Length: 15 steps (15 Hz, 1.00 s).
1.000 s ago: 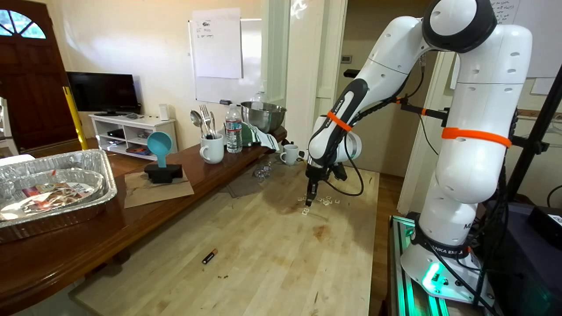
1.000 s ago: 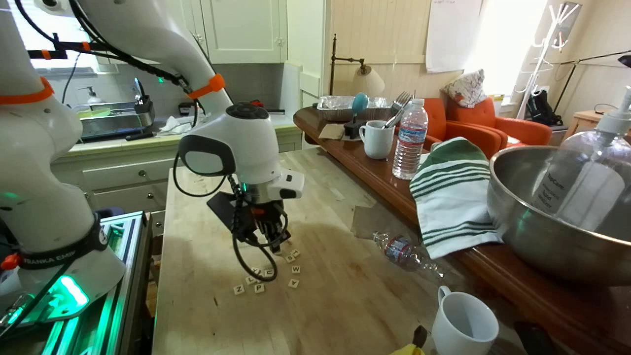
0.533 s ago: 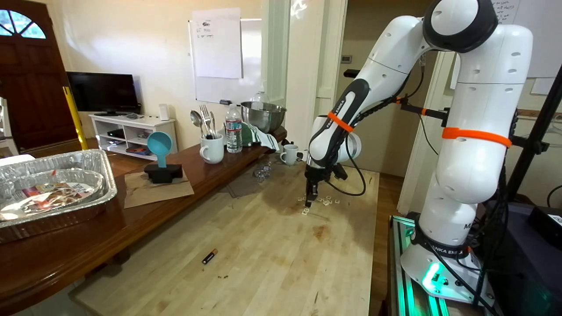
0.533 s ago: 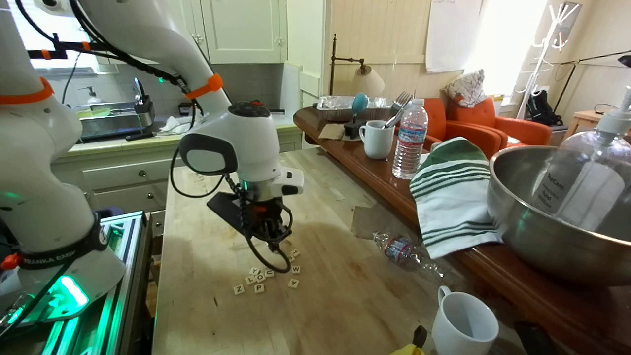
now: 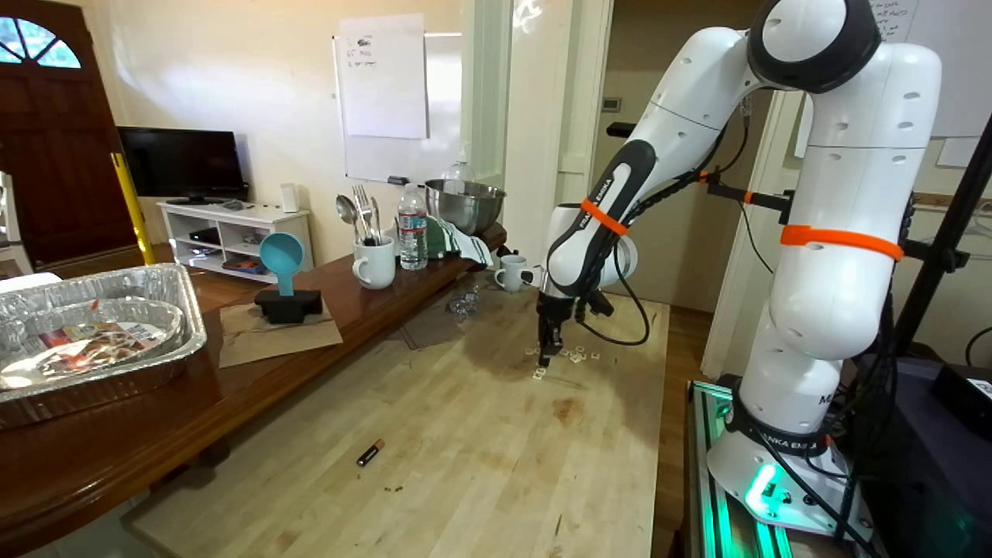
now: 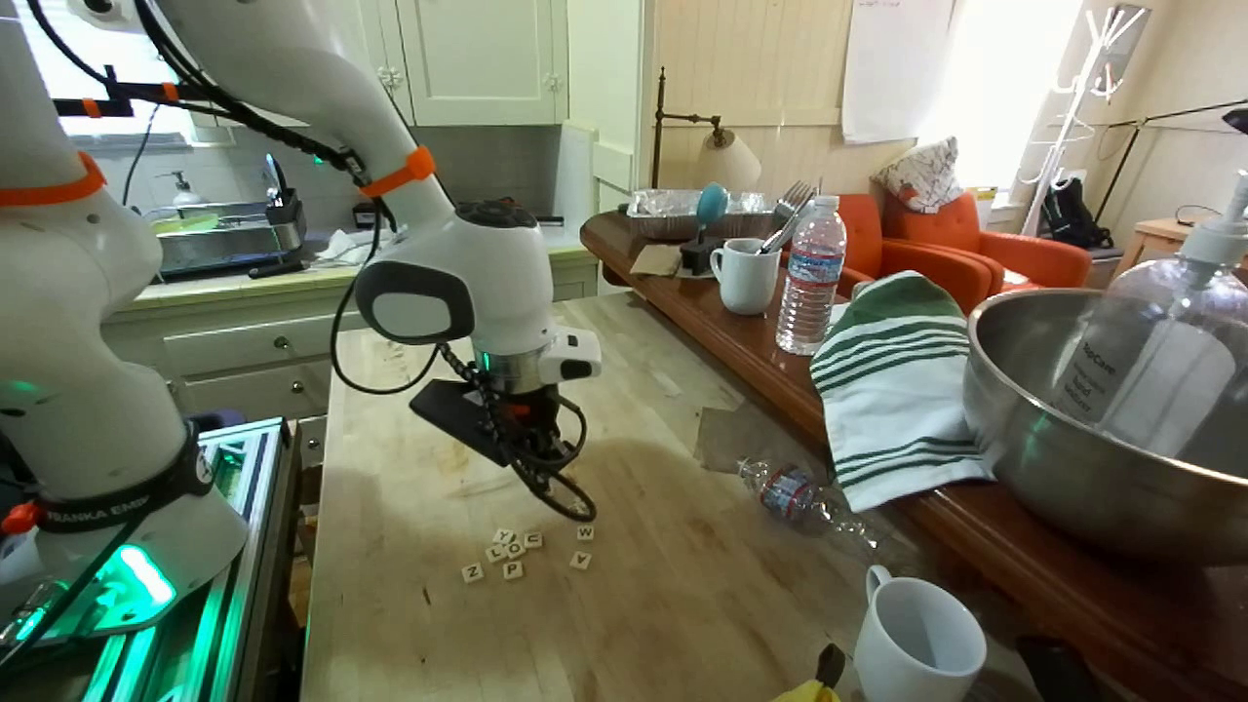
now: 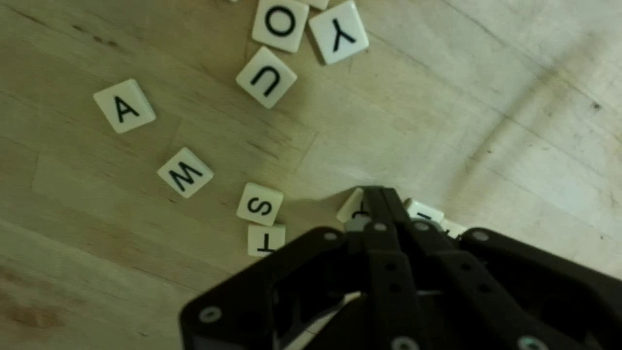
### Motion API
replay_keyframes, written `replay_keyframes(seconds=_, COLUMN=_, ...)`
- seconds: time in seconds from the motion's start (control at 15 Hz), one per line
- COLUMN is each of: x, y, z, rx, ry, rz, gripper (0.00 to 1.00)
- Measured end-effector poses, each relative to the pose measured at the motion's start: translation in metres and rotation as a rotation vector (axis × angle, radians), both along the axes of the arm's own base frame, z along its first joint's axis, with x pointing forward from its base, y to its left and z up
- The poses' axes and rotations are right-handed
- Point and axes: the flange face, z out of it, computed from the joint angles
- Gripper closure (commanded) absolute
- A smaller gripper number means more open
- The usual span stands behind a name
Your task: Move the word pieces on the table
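Note:
The word pieces are small whitish letter tiles lying on the pale wood table (image 5: 465, 480). In the wrist view A (image 7: 125, 106), W (image 7: 185, 172), S (image 7: 260, 204), T (image 7: 266, 239), U (image 7: 266, 78), O (image 7: 280, 24) and Y (image 7: 338, 32) show. My gripper (image 7: 382, 190) is shut with its fingertips together and nothing visible between them. A tile (image 7: 351, 208) is partly hidden at its left side, and another tile (image 7: 424, 210) lies on its right. In an exterior view the gripper (image 5: 545, 361) is low among the tiles (image 5: 577, 355). Cables hide the fingertips near the tiles (image 6: 513, 551).
A battery (image 5: 370, 452) lies on the table. An empty plastic bottle (image 6: 795, 492), a white mug (image 6: 918, 639) and a banana tip (image 6: 811, 692) are along the other side. A dark wooden ledge (image 5: 333, 310) holds a full bottle (image 5: 412, 232), a cutlery mug and a metal bowl (image 6: 1102, 439).
The gripper and its cable loop have turned, the loop swinging right in an exterior view and now covering some tiles. The fingertips stay at about the same place. The visible tiles have not moved.

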Motion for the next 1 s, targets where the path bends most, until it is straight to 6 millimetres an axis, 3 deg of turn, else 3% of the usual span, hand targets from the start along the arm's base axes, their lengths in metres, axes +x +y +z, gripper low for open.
replay_keyframes(seconds=1.0, x=-0.0005, y=0.0076, z=0.0005, rx=0.007, ry=0.023, rz=0.032, gripper=1.00)
